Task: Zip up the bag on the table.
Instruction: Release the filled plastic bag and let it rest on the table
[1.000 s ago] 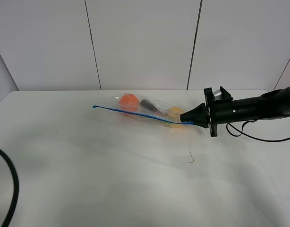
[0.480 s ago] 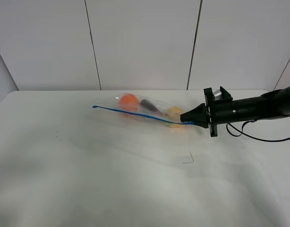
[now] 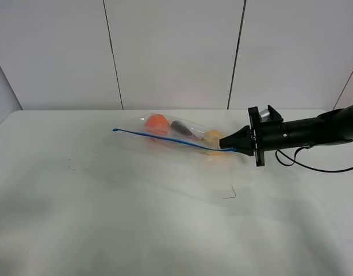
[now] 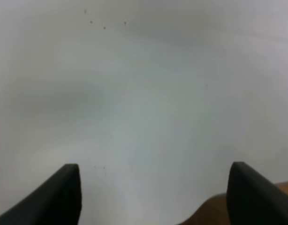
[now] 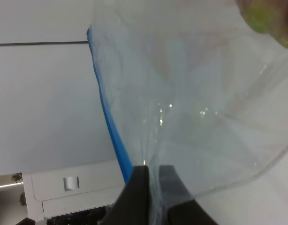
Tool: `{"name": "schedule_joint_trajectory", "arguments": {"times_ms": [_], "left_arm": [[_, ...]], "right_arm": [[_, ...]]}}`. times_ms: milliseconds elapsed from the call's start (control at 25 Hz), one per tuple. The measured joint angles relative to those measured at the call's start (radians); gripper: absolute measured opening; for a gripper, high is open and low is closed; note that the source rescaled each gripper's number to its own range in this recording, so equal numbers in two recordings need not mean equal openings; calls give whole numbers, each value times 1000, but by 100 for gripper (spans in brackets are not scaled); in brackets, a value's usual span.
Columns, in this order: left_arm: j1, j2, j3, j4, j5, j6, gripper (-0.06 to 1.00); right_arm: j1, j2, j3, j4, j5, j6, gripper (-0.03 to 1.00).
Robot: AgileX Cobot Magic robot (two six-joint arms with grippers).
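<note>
Change since earlier: a dark cable at the lower left edge of the high view a second ago is gone; the bag and the right hand are unmoved.
Bag position: the bag [image 3: 179, 133] lies on the tabletop [image 3: 136, 218] toward the far middle, its blue zipper strip [image 3: 165, 138] running from the far left down toward the right hand.
Right hand: the right hand [image 3: 225, 146] is closed tight on the bag at the zipper's right end; in the right wrist view the film is seen pinched between the fingertips [image 5: 140, 176].
Left hand: the left hand [image 4: 153, 194] is seen spread wide over bare tabletop, holding nothing.
Handling: the film is judged thin, limp and slippery, weighted by loose produce [image 3: 157, 122], so it is likely to drag when pulled.
Where to hold: the stiffer zipper strip is judged the best place, one end anchored while the seal is pressed along it.
</note>
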Motion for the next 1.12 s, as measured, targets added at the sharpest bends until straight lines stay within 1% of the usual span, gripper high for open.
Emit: {"name": "schedule_joint_trajectory", "arguments": {"times_ms": [80,480,520,560,600,640,720,760,800,840,920,960,1040,1120], "left_arm": [[0,-34,0,-1,0,0,100],[0,-41,0,-1,0,-1,100],[0,-41,0,-1,0,-1,100],[0,-41,0,-1,0,-1,100],[0,-41,0,-1,0,-1,100],[0,-41,0,-1,0,-1,100],[0,-41,0,-1,0,-1,100],[0,-41,0,-1,0,-1,100],[0,-41,0,-1,0,-1,100],[0,-41,0,-1,0,-1,100],[0,-41,0,-1,0,-1,100],[0,-41,0,-1,0,-1,100],[0,-41,0,-1,0,-1,100],[0,-41,0,-1,0,-1,100]], "right_arm": [[0,0,0,0,0,0,0],[0,0,0,-5,0,0,0],[0,0,0,-9,0,0,1],[0,0,0,-12,0,0,3],[0,0,0,-16,0,0,8],[0,0,0,-19,0,0,18],[0,0,0,-24,1,7,48],[0,0,0,-26,1,17,67],[0,0,0,-33,1,33,81],[0,-1,-1,-42,1,51,89],[0,-6,-17,-106,1,94,96],[0,-12,-37,-150,1,124,97],[0,-30,-98,-282,3,202,99],[0,-53,-188,-425,5,314,100]]}}
